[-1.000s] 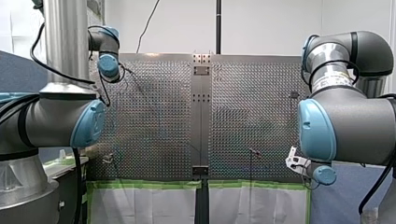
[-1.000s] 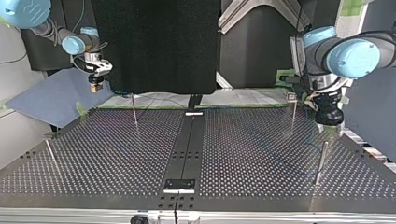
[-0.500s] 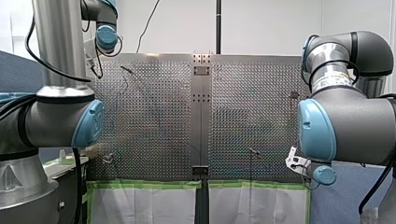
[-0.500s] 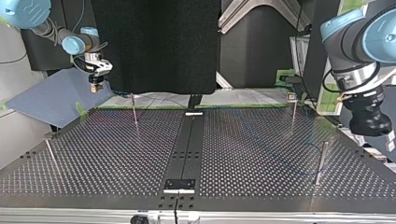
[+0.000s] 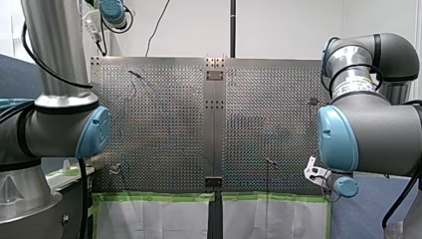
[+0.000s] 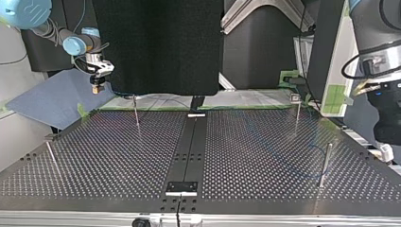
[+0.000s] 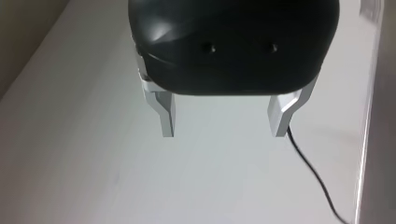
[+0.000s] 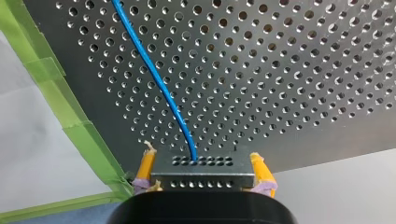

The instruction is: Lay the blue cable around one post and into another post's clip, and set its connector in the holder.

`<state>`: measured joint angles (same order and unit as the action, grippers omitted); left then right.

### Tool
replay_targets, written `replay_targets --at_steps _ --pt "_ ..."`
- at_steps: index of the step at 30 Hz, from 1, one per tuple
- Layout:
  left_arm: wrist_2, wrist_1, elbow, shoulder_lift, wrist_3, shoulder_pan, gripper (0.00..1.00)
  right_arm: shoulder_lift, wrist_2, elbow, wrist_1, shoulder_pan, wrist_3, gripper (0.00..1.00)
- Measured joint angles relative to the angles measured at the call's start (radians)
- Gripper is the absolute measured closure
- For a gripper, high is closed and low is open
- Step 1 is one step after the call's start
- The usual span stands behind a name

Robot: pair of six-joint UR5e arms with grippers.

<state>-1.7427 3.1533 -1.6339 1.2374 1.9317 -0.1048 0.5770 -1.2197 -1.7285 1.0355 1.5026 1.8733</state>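
In the right wrist view my right gripper (image 8: 204,179) is shut with its yellow pads (image 8: 145,169) on a grey connector block (image 8: 203,169). The blue cable (image 8: 154,77) runs from that block out over the perforated table (image 8: 289,70). The top view shows this gripper (image 6: 97,88) hanging above the table's far left corner, near a thin post (image 6: 136,111). My left gripper (image 7: 224,125) is open, its metal fingers (image 7: 166,116) holding nothing. It sits raised at the top view's right edge (image 6: 386,150), beyond a thick post (image 6: 324,164).
More posts stand at the top view's back right (image 6: 297,113) and left edge (image 6: 51,158). A black strip with a small plate (image 6: 181,187) runs down the table's middle. Green tape (image 8: 70,112) lines the table edge. A black cord (image 7: 314,179) hangs beside my left gripper.
My left arm has lifted up and swung off the table toward the top view's right edge. My right arm has stayed still with the connector.
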Motion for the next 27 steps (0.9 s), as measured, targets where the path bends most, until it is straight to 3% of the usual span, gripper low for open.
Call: replay_targets --at_steps 3,10,14,27 --pt "0.002 0.030 0.025 0.015 -0.030 0.015 0.02 0.000 0.001 0.000 -0.001 0.000 0.000 1.00" --pt "-0.059 0.103 0.025 0.070 -0.101 0.040 0.02 0.000 0.004 0.000 -0.001 0.005 0.000 1.00" --pt "-0.085 0.139 0.020 0.083 -0.117 0.047 0.02 0.000 0.005 0.000 -0.001 0.006 0.001 1.00" --pt "-0.014 0.263 0.019 0.088 -0.119 0.066 0.02 0.000 0.005 0.000 0.002 0.007 0.005 1.00"
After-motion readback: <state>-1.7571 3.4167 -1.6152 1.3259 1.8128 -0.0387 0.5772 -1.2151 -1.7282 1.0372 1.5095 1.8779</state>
